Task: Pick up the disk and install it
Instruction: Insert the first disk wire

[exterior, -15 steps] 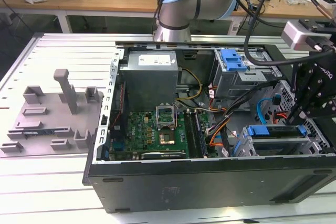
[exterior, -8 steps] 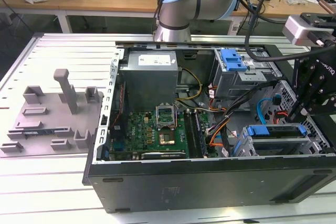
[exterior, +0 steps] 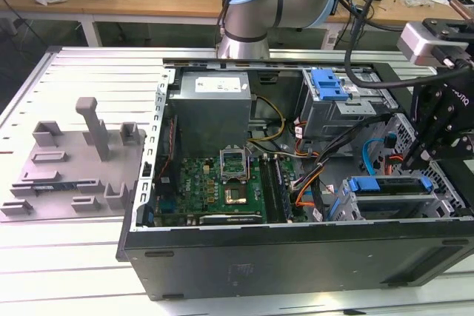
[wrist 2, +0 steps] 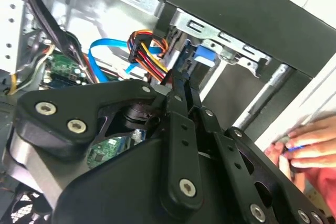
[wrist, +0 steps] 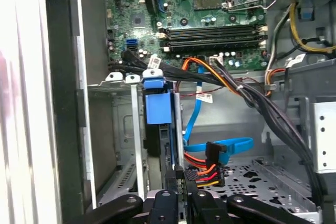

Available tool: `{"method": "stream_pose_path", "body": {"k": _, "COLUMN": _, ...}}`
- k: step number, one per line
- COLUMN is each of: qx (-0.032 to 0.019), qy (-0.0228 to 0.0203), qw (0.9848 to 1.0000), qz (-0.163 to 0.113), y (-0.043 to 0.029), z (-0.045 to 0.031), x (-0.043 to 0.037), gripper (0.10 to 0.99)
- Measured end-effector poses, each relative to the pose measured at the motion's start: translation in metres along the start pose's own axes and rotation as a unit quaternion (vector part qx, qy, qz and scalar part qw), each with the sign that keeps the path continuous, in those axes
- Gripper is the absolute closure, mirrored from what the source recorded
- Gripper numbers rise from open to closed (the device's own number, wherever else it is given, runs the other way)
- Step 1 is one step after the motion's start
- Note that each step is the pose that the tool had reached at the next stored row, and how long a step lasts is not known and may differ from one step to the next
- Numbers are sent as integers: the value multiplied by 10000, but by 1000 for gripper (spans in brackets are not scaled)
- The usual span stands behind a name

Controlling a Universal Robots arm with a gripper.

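The disk (wrist: 157, 109) stands edge-on in the metal drive bay (wrist: 116, 129) at the case's front corner, its blue carrier tab pointing toward the motherboard. My gripper (wrist: 181, 181) is at the disk's outer end, and its black fingers (wrist: 166, 203) are nearly closed just short of the blue carrier rail. In the exterior view the disk (exterior: 386, 183) lies in the lower bay on the view's right, with the gripper (exterior: 416, 158) just above its right end. The second wrist view has the gripper (wrist 2: 181, 92) pinched together just short of the blue carrier (wrist 2: 203, 56).
A blue SATA cable (wrist: 218, 146) and an orange-red power plug (wrist: 206, 170) hang loose beside the bay. Black cable bundles (wrist: 247, 95) cross toward the motherboard (exterior: 215, 183). A second blue bracket (exterior: 329, 83) tops the upper cage. A person's hand (wrist 2: 300, 149) rests outside the case wall.
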State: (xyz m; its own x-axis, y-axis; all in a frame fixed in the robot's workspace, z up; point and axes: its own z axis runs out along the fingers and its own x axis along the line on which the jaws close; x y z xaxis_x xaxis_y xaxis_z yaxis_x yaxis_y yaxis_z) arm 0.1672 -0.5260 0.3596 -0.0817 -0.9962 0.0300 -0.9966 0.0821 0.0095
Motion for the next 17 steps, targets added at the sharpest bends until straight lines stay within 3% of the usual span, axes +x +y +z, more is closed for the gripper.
{"method": "stream_pose_path", "body": {"k": 17, "qx": 0, "qy": -1, "qw": 10000, "qz": 1, "y": -11, "z": 31, "x": 37, "gripper": 918}}
